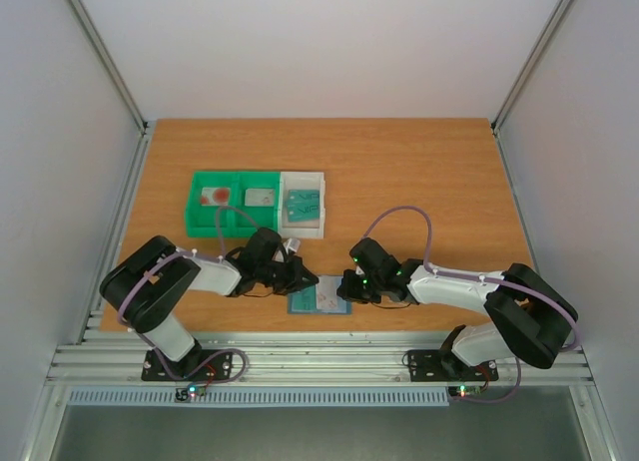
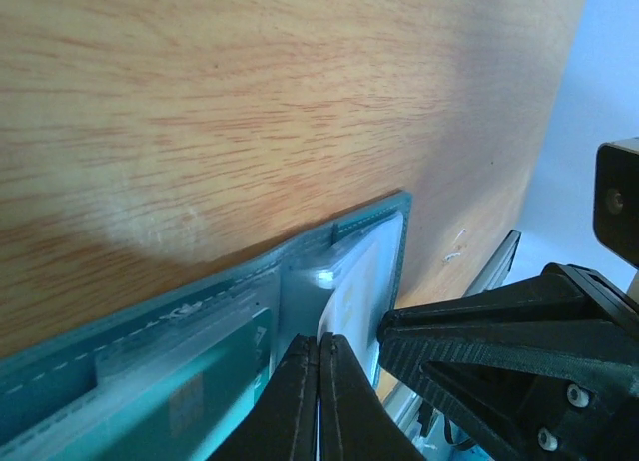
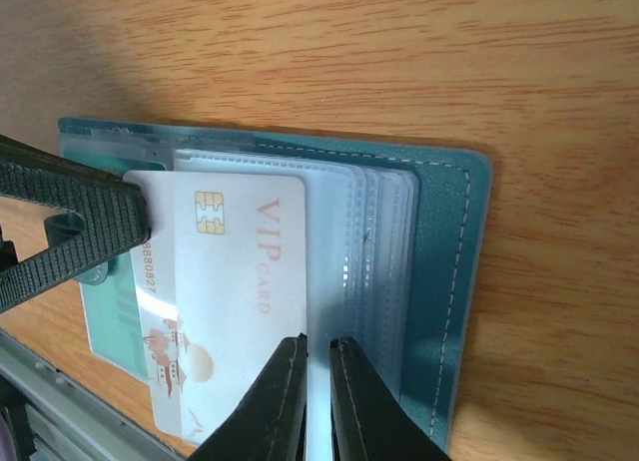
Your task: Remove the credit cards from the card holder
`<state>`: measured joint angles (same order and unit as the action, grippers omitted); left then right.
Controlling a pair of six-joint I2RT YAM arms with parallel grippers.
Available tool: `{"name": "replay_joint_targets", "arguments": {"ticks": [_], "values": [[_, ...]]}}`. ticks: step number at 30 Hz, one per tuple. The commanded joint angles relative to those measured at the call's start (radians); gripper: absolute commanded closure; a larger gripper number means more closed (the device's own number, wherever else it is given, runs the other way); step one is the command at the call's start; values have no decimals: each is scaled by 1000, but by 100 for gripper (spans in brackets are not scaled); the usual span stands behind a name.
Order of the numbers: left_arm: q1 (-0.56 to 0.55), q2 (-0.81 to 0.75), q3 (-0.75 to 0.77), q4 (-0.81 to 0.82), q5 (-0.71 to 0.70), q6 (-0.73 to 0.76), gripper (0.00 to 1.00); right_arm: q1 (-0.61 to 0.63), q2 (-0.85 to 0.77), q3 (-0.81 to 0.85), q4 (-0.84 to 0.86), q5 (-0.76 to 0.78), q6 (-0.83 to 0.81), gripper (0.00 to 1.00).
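A flat orange-brown wooden table top (image 1: 419, 172) fills the middle of the top view. The lines in the wood run across it, and they show up close in both wrist views. Three plain white walls stand around the table: a back wall (image 1: 319, 42), a left wall (image 1: 50, 202) and a right wall (image 1: 594, 202). A thin silver metal post (image 1: 107, 54) goes up from the back left corner. A second silver metal post (image 1: 534, 54) goes up from the back right corner. Along the near edge of the table lie silver metal rails (image 1: 319, 359). Just below them is a long white strip with little ribs (image 1: 319, 395), and then a flat grey surface (image 1: 319, 433). The light is soft and even.
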<state>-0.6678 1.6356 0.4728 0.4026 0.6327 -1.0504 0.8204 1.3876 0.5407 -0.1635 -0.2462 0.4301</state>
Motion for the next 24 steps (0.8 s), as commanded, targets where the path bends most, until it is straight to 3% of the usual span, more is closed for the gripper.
{"name": "replay_joint_targets", "arguments": {"ticks": [1,12,19,24], "values": [[3,-48,-24,-20,-31,10,100,7,14,-37,-43,57,12,89],[26,-359,-13,-379,-213,78,100,6,-34,-39,-58,68,-3,89],[43,-610,20,-630,-431,116,100,7,-50,-20,-70,63,-10,87],[78,-744,74,-740,-616,163,100,6,-93,-19,-52,34,-10,78]]}}
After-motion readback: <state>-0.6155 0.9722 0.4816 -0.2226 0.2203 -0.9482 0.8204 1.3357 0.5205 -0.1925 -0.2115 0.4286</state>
